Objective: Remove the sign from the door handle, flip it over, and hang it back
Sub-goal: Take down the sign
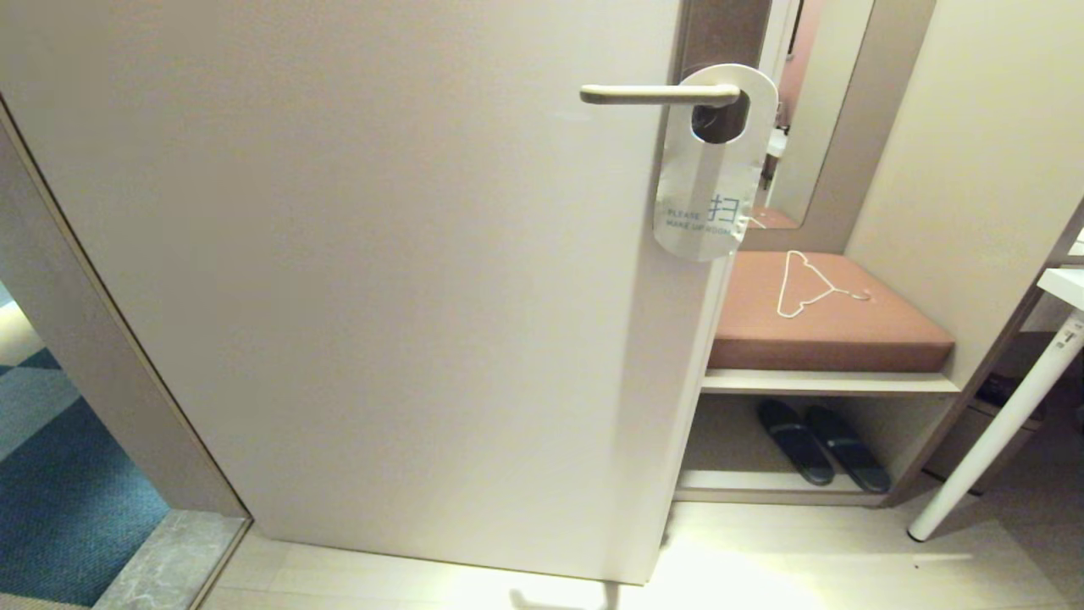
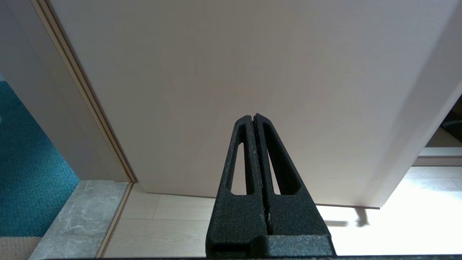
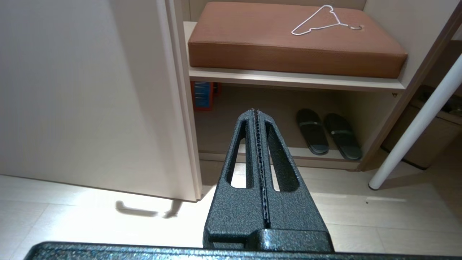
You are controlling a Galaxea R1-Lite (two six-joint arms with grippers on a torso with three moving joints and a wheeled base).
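Sign hangs from the door handle, the lever passing through its oval hole, its white "PLEASE MAKE UP ROOM" face outward; in the head view it sits at about one o'clock, on the cream door. Neither arm shows in that view. Left gripper is pressed closed, empty, facing the door's lower part. Right gripper is likewise closed and empty, facing the slippers beneath the cushioned bench, where a wire hanger lies.

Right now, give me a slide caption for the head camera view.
White "PLEASE MAKE UP ROOM" sign hanging on the door handle of a cream door, untouched.
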